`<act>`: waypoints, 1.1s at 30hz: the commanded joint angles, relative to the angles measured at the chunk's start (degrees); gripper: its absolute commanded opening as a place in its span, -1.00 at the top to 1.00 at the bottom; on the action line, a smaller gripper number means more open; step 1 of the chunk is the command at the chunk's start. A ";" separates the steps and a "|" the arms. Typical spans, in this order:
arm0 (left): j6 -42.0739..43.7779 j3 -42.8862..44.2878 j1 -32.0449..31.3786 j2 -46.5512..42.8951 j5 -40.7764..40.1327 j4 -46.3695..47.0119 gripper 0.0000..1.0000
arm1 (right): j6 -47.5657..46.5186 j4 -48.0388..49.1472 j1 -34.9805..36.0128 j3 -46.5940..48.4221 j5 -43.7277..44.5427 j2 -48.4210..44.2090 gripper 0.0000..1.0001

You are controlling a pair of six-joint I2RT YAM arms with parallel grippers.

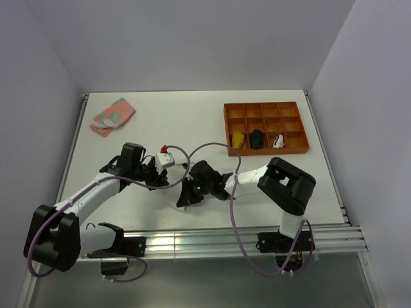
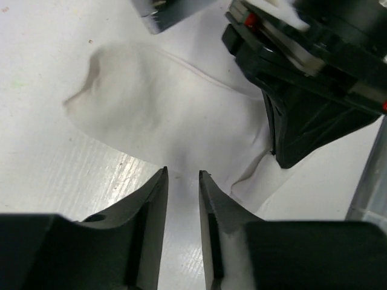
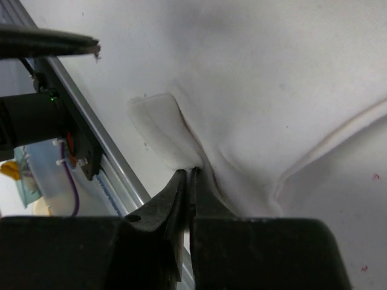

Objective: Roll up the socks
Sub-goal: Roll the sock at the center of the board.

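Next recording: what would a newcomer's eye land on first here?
In the middle, the right gripper pinches a fold of a white sock that nearly vanishes against the white table. The left gripper stands open just above it. The brightest colour sits at the back: an orange tray on the right, a pink cloth on the left.

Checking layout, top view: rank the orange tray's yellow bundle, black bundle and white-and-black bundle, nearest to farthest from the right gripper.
1. yellow bundle, leftmost in the orange tray
2. black bundle, middle
3. white-and-black bundle, rightmost

Robotics lab: white-walled table (image 1: 192, 122), aluminium rails (image 1: 212, 242)
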 commanded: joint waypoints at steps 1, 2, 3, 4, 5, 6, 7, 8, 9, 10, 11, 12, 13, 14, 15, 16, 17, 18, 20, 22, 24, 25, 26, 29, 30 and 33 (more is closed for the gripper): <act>6.09 -2.71 -0.18 -4.89 -0.96 4.37 0.33 | -1.26 -9.45 -1.90 0.57 -2.72 4.44 1.00; 8.02 -4.11 -0.18 -6.03 -0.61 5.07 0.26 | -1.17 -9.19 -2.52 0.49 -3.87 4.79 1.00; 8.91 -4.73 -0.27 -7.95 -0.08 5.33 0.22 | -0.99 -8.58 -3.22 0.23 -4.84 5.14 1.00; 9.61 -5.35 -0.27 -8.67 0.18 5.77 0.17 | -0.90 -8.49 -4.62 0.22 -6.15 5.41 1.00; 10.84 -6.14 -0.36 -9.55 0.62 6.04 0.15 | -1.16 -8.57 -5.24 0.14 -7.04 5.50 1.00; 10.85 -6.58 -0.36 -9.82 0.80 6.65 0.14 | -1.43 -9.01 -5.86 0.66 -7.66 6.11 1.00; 11.20 -6.93 -0.62 -10.08 0.63 6.74 0.12 | -1.69 -9.54 -6.82 1.01 -8.53 6.37 1.00; 11.90 -7.55 -1.23 -10.43 0.54 7.79 0.12 | -1.96 -10.06 -7.18 1.45 -8.80 6.64 1.00; 11.73 -8.25 -1.76 -10.69 0.01 8.67 0.12 | -2.65 -11.63 -7.44 2.50 -8.80 7.16 1.00; 11.64 -8.95 -2.46 -11.13 -2.17 9.72 0.11 | -2.66 -11.91 -7.97 2.94 -9.24 7.86 1.00; 10.95 -10.79 -3.34 -11.75 -3.49 12.60 0.12 | -2.75 -12.18 -8.24 3.30 -9.59 8.39 1.00; 10.85 -11.68 -5.78 -13.23 -5.07 13.59 0.12 | -2.92 -12.70 -8.50 4.08 -9.94 8.83 1.00; 10.15 -13.69 -7.20 -14.12 -7.35 14.90 0.10 | -3.01 -12.88 -8.94 4.35 -10.29 9.53 1.00; 9.89 -14.58 -8.61 -15.00 -8.24 15.79 0.09 | -3.10 -13.14 -9.03 4.70 -10.30 9.80 1.00; 9.80 -15.28 -10.88 -16.31 -8.77 16.49 0.09 | -3.36 -13.84 -9.20 5.40 -10.30 10.06 1.00; 9.62 -15.72 -11.78 -16.67 -9.21 16.76 0.08 | -3.36 -13.85 -9.12 5.58 -10.47 10.42 1.00; 9.62 -16.51 -12.57 -16.85 -9.83 16.85 0.08 | -3.36 -13.85 -9.20 5.76 -10.74 10.77 1.00; 9.97 -16.78 -13.53 -16.85 -10.01 16.85 0.08 | -3.45 -14.20 -9.38 6.11 -10.82 11.03 1.00; 10.49 -17.57 -14.15 -16.68 -10.01 17.29 0.07 | -3.63 -14.55 -9.56 6.37 -10.83 11.30 1.00; 10.94 -18.53 -14.60 -17.02 -9.84 17.99 0.05 | -3.72 -14.81 -9.64 6.55 -10.91 11.47 1.00; 11.81 -19.06 -15.21 -17.29 -9.66 17.82 0.03 | -3.80 -14.82 -9.73 6.73 -11.09 11.74 1.00; 12.25 -19.24 -15.47 -17.29 -9.57 17.64 0.01 | -3.72 -14.90 -9.82 6.73 -11.09 11.91 1.00; 12.61 -19.16 -15.65 -17.12 -9.40 17.29 0.00 | -3.80 -15.08 -9.82 6.81 -11.09 12.00 1.00; 14.19 -18.28 -16.26 -15.89 -7.82 14.84 -0.04 | -4.07 -15.34 -9.91 6.90 -11.09 12.09 1.00; 14.54 -18.10 -16.27 -15.54 -7.29 14.22 -0.04 | -4.24 -15.52 -9.82 6.99 -11.09 12.18 1.00; 15.42 -17.57 -16.53 -14.57 -5.88 13.16 -0.08 | -4.42 -15.87 -10.00 7.17 -10.91 12.09 1.00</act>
